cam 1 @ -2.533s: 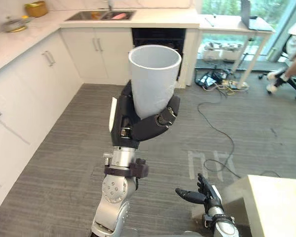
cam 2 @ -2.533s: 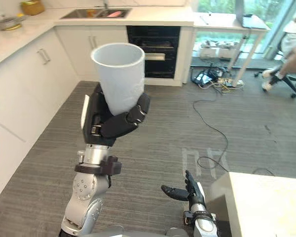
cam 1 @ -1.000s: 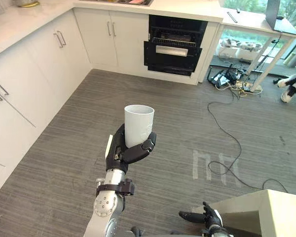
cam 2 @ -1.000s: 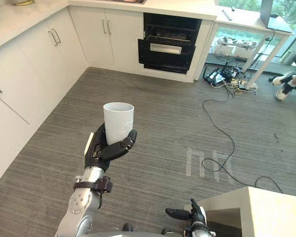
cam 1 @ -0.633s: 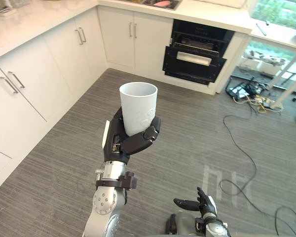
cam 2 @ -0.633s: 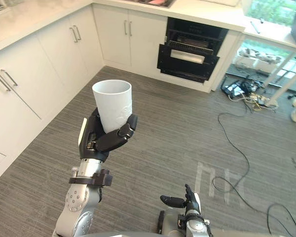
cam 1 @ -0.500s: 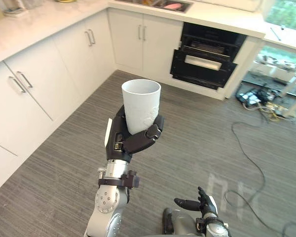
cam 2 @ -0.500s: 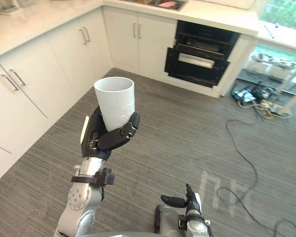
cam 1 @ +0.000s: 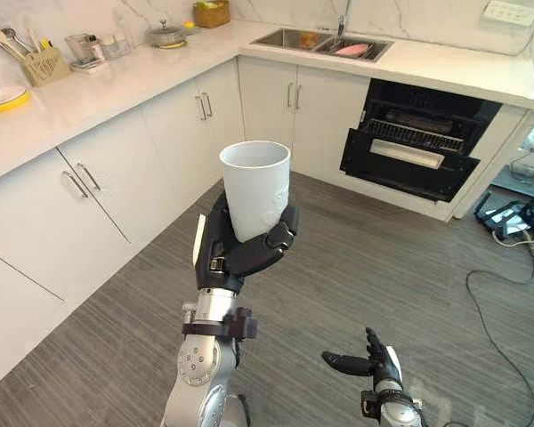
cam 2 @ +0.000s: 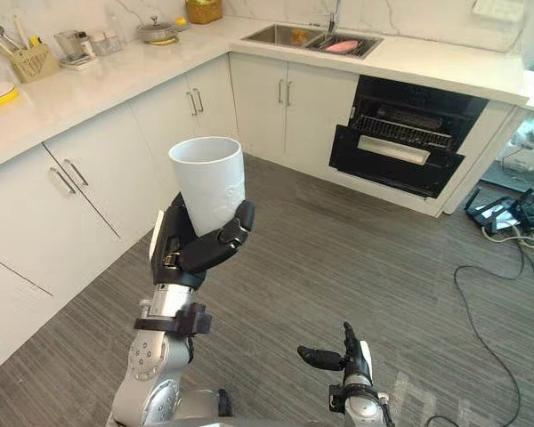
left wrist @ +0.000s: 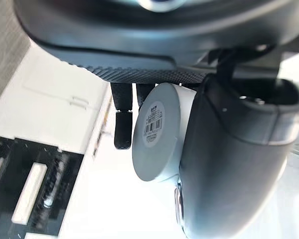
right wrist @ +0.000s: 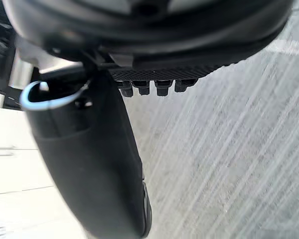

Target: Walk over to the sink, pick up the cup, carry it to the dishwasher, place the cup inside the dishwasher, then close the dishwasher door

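The left robot hand (cam 1: pixel 240 253) holds a white cup (cam 1: pixel 255 189) upright above the grey wood-grain floor (cam 1: pixel 356 267), fingers and thumb curled round its lower half, its mouth facing up. The right robot hand (cam 1: pixel 374 363) hangs low over the floor, fingers straight and nothing in it. Beyond the cup, the black dishwasher (cam 1: pixel 418 151) stands under the white counter (cam 1: pixel 116 84), its door tilted partly open and a wire rack visible inside. The sink (cam 1: pixel 325 42) is set in the counter just left of the dishwasher, with something pink in it. A yellow plate (cam 1: pixel 2 96) and a lidded pot (cam 1: pixel 165 34) sit farther along the counter
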You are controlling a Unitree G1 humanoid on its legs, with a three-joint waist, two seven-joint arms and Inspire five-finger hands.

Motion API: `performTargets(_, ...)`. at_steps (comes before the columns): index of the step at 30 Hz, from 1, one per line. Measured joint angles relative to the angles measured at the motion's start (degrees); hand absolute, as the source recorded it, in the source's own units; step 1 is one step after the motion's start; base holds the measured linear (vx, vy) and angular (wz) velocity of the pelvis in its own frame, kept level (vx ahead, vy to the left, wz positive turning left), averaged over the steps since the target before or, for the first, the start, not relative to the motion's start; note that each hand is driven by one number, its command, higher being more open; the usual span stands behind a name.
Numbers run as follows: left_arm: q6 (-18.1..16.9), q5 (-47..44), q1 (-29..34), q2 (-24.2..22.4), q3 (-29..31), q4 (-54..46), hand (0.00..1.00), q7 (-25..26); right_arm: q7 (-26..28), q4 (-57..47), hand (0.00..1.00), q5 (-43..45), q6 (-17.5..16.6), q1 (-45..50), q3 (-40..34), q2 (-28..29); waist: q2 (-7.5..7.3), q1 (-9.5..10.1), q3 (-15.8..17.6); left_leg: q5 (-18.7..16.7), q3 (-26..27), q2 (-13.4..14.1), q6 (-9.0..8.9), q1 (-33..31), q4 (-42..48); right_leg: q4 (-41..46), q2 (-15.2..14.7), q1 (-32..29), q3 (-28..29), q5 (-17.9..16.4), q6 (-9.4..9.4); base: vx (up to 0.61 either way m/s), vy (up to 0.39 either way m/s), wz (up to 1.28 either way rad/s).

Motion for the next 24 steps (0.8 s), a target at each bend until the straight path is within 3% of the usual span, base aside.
performTargets(2,0.02,-0.02,-0.23,0.2,0.85,0.3,0.0,0.32,0.36,0.45,1.0,-0.1,0.1,-1.08,0.04,0.27,-0.63,0.25,0.17,-3.53,2.5,0.1,2.99,-1.53,6.15,-3.13,-1.15,1.79,4.52,1.8,2.77,0.49,0.346,-0.54)
performTargets(3,0.09,-0.02,-0.01,0.41,0.78,0.76,0.0,0.38,0.41,0.36,1.0,-0.12,0.09,-1.06,0.03,0.4,-1.06,0.5,-0.02,-5.31,3.79,0.06,3.16,-0.55,6.73,-2.01,-1.76,1.79,5.42,2.25,3.58,0.38,0.3,-0.48)
performTargets(5,0.66,0.0,-0.02,1.28,-0.72,0.85,0.0,0.35,0.28,0.07,1.0,-0.18,0.08,-0.99,-0.26,0.41,-1.2,0.02,-0.09,-8.4,4.4,-0.74,2.83,2.97,5.16,6.95,-2.85,-0.55,6.44,2.24,3.79,0.28,0.212,-0.2)
performTargets(6,0.71,0.06,-0.12,2.64,-2.0,0.48,0.0,0.24,0.28,-0.52,1.0,-0.46,0.2,-0.95,-0.27,0.72,-2.32,-0.13,0.19,-9.01,5.07,-2.13,3.09,6.01,2.81,19.06,-4.38,-5.52,6.95,3.16,4.1,0.35,0.21,-0.09)
performTargets(8,0.86,0.1,-0.1,3.78,-2.8,0.38,0.0,0.25,0.45,-1.13,1.0,-0.67,0.2,-0.59,-0.18,1.63,-2.9,-0.84,0.16,-10.63,4.81,-3.43,2.33,10.79,-0.93,33.9,-5.47,-11.83,7.79,3.48,3.54,0.38,0.152,0.02)
performTargets(9,1.04,0.1,-0.1,3.94,-3.16,0.19,0.0,0.26,0.45,-1.81,1.0,-0.67,0.2,-0.04,-0.16,2.89,-2.79,-1.43,0.16,-11.54,4.43,-3.49,2.23,14.77,-3.01,40.69,-4.71,-16.0,7.18,1.93,1.96,0.33,0.069,0.14)
performTargets(10,1.04,0.1,-0.12,3.92,-3.31,-0.09,0.0,0.25,0.51,-1.83,1.0,-0.67,0.2,-0.03,-0.07,3.4,-2.66,-1.63,0.12,-11.91,4.29,-3.43,2.1,15.97,-3.83,41.3,-4.39,-17.6,6.35,1.49,1.44,0.32,0.052,0.15)
performTargets(12,0.82,0.09,-0.55,3.84,-3.86,-1.59,0.0,0.21,0.81,-2.58,1.0,-0.68,0.2,0.01,-0.05,4.96,-2.8,-2.29,-0.05,-13.78,3.29,-3.2,1.87,18.77,-5.22,38.43,-3.18,-23.21,3.03,0.26,-0.42,0.39,-0.015,0.25)
performTargets(15,0.56,0.03,-1.54,3.6,-4.79,-1.6,0.0,0.14,0.96,-2.84,1.0,-0.69,0.2,0.02,-0.06,4.97,-2.56,-3.3,-0.06,-15.49,1.48,-2.46,-0.38,22.76,-7.13,24.7,-0.25,-27.75,0.97,0.83,-0.97,0.43,-0.083,0.43)
performTargets(17,0.33,0.07,-1.54,3.41,-5.17,-1.34,0.0,0.15,0.96,-2.83,1.0,-0.74,0.2,0.12,-0.01,4.91,-3.37,-3.95,-0.68,-16.27,0.62,-2.64,-1.75,24.92,-8.33,14.67,1.02,-28.35,0.55,6.14,-2.1,0.51,-0.143,0.56)
performTargets(18,0.22,0.09,-1.55,2.83,-5.62,-0.08,0.0,0.09,0.94,-2.67,1.0,-0.89,0.24,0.53,0.06,4.1,-3.15,-4.18,-1.25,-16.69,-0.58,-2.4,-2.49,27.17,-9.26,14.5,1.21,-27.84,0.75,11.65,-3.23,0.59,-0.137,0.46)
performTargets(19,0.76,0.1,-1.48,1.76,-5.67,1.44,0.0,0.05,0.86,-2.94,1.0,-1.27,0.54,0.66,0.68,2.55,-0.15,-4.06,-2.12,-16.26,-1.1,0.05,-3.41,27.42,-8.66,14.92,2.67,-26.71,-1.71,10.03,-5.51,0.59,-0.135,0.41)
performTargets(20,1.16,0.11,-1.54,1.26,-5.68,1.74,0.0,-0.02,0.89,-3.05,1.0,-1.69,0.54,0.5,1.01,1.89,0.55,-4.19,-2.14,-15.55,-1.25,0.82,-4.09,27.51,-7.9,15.33,3.07,-26.19,-2.46,9.41,-6.43,0.56,-0.139,0.23)
performTargets(21,1.42,0.08,-1.59,0.32,-5.29,2.3,0.0,0.0,0.97,-3.14,1.0,-1.88,0.58,0.15,1.38,1.58,0.69,-4.18,-1.92,-13.04,-1.48,1.99,-5.45,26.65,-4.07,14.92,3.74,-24.39,-3.32,8.43,-7.54,0.54,-0.192,0.2)
performTargets(22,1.62,0.07,-1.65,-0.36,-5.06,3.19,0.0,-0.01,0.95,-4.02,1.0,-1.86,0.58,0.43,1.52,1.7,0.78,-4.1,-1.57,-9.77,-2.48,3.68,-5.83,23.85,5.22,12.55,4.69,-20.41,-3.94,8.09,-7.86,0.53,-0.203,0.17)
performTargets(23,1.68,0.08,-1.65,-0.43,-5.03,3.28,0.0,-0.02,0.94,-4.51,1.0,-1.86,0.57,0.58,1.53,1.72,0.81,-4.05,-1.35,-8.43,-2.84,4.31,-5.85,22.9,8.76,11.49,5.01,-18.84,-3.96,7.97,-7.84,0.58,-0.201,0.18)
performTargets(24,1.68,0.07,-1.43,-0.52,-5.07,3.11,0.0,-0.32,0.76,-7.32,1.0,-1.83,0.18,2.46,2.25,1.87,0.69,-3.33,-0.29,-3.54,-3.73,7.29,-6.38,16.94,25.87,6.03,6.21,-11.48,-3.8,6.97,-7.46,0.45,-0.127,0.06)
